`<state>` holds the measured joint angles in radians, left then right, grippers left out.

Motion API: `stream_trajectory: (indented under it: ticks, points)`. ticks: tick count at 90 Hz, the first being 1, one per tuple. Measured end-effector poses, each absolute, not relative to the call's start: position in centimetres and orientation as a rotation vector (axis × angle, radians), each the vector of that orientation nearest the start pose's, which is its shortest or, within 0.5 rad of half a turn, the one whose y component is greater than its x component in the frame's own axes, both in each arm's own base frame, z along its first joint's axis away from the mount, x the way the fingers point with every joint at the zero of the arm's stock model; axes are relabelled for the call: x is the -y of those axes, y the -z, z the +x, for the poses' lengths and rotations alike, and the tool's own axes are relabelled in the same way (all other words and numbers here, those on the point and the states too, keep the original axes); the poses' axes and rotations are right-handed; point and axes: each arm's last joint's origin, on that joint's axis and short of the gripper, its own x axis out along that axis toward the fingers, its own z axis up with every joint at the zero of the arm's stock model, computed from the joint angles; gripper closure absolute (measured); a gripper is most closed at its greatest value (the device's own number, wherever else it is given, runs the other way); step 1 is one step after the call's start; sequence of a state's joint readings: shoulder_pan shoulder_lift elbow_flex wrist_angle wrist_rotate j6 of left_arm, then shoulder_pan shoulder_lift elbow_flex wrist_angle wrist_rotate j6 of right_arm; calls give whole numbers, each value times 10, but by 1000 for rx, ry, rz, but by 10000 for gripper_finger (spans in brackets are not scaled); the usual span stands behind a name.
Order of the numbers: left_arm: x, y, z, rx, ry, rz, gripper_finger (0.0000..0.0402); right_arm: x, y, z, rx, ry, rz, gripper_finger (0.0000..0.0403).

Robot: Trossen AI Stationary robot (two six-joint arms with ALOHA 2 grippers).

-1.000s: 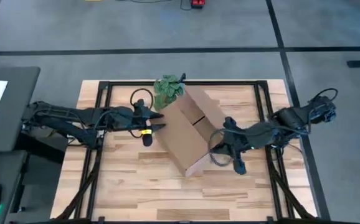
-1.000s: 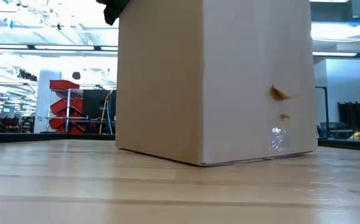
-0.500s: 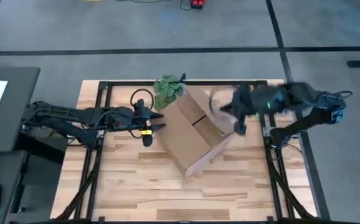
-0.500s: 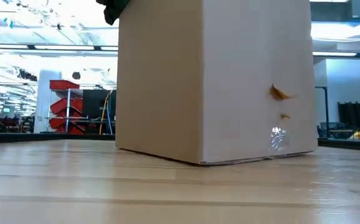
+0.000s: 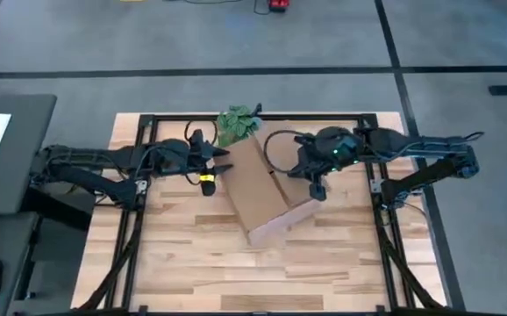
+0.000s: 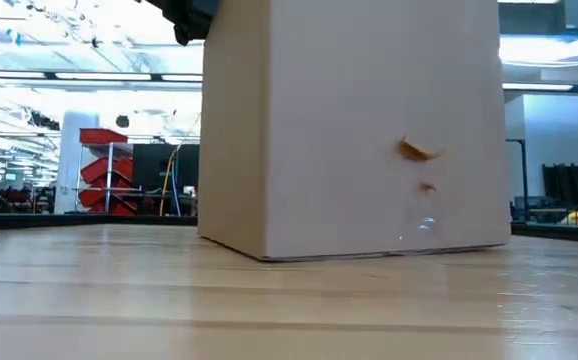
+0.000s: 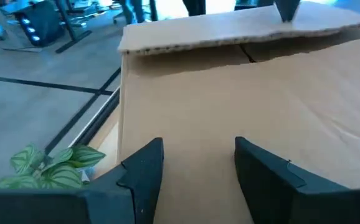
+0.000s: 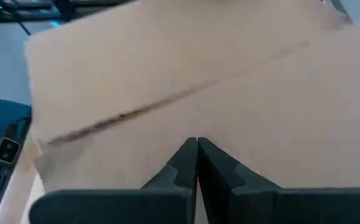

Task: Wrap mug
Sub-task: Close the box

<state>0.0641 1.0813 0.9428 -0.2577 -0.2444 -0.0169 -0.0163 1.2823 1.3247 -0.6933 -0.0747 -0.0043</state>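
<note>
Since the last look my right arm has swung in from the right side and now sits over the far right part of the cardboard box (image 5: 260, 193), and the box has turned a little on the wooden table (image 5: 183, 254); my left arm has hardly shifted.

Nearest me, bare table planks run up to the box, which fills most of the low view (image 6: 354, 125) and stands upright on the boards. Over its top, the right gripper (image 8: 197, 163) has its fingers pressed together, tips just above the cardboard; from above I see it at the box's far right corner (image 5: 317, 188). On the left side of the box the left gripper (image 7: 195, 168) is spread apart, holding nothing, its tips close to the cardboard (image 5: 211, 172). Beyond the box's far left corner lies a green leafy bunch (image 5: 236, 124).

I can't find the mug in any view.
</note>
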Motion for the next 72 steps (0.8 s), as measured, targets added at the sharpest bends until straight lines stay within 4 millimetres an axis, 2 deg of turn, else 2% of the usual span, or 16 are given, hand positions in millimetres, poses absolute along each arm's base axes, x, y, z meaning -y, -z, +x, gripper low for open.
stream_trajectory:
  ticks: [31, 53, 72]
  points:
    - [-43, -324, 232, -415, -245, 70, 228, 15, -329, 280, -486, -103, 33, 403]
    - [-55, -324, 229, -420, -219, 121, 228, 24, -326, 287, -359, -80, 43, 403]
    - [-62, -324, 228, -420, -195, 158, 228, 27, -315, 310, -300, -68, 55, 403]
